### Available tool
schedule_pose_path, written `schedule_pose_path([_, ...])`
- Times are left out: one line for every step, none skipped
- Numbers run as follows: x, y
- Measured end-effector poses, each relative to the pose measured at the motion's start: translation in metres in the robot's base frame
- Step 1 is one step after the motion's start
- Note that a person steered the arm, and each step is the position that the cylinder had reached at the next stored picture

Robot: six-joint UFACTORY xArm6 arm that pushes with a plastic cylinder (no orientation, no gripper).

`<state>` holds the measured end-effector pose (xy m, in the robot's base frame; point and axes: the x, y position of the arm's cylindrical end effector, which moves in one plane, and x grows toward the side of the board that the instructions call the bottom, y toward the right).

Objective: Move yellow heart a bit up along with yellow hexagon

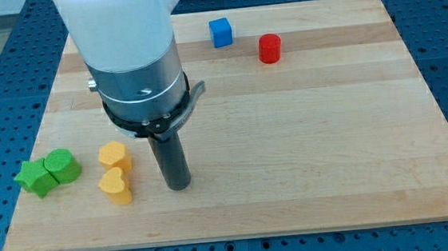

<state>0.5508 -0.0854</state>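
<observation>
Far at the view's left, near the wooden board (pixel 304 119) edge: green star-shaped block (pixel 33 177) touching a green rounded block (pixel 64 165). Just right of those, yellow hexagon block (pixel 114 156) above, yellow heart block (pixel 117 186) directly below, touching or nearly so. Just beside the heart on its right, apart from it: my tip (pixel 180 186), a bare dark rod end, nothing to clench or release, pressing on no block. Further right and near the top edge, well apart: blue cube (pixel 221 32), red cylinder (pixel 270 48).

Judged not yet begun: pair low on the board, tip not beneath the heart. Left to do: getting under the heart, then pushing upward. Little room below the heart before the bottom edge; plenty of bare wood above the hexagon.
</observation>
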Motion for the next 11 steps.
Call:
schedule_pose_path([0.000,-0.013])
schedule_pose_path([0.000,-0.014])
schedule_pose_path([0.000,-0.015])
schedule_pose_path([0.005,-0.023])
schedule_pose_path([0.006,-0.057])
schedule_pose_path([0.021,-0.048])
schedule_pose_path([0.048,-0.043])
schedule_pose_path([0.048,-0.085])
schedule_pose_path([0.002,-0.093])
schedule_pose_path([0.001,-0.093])
schedule_pose_path([0.001,-0.092])
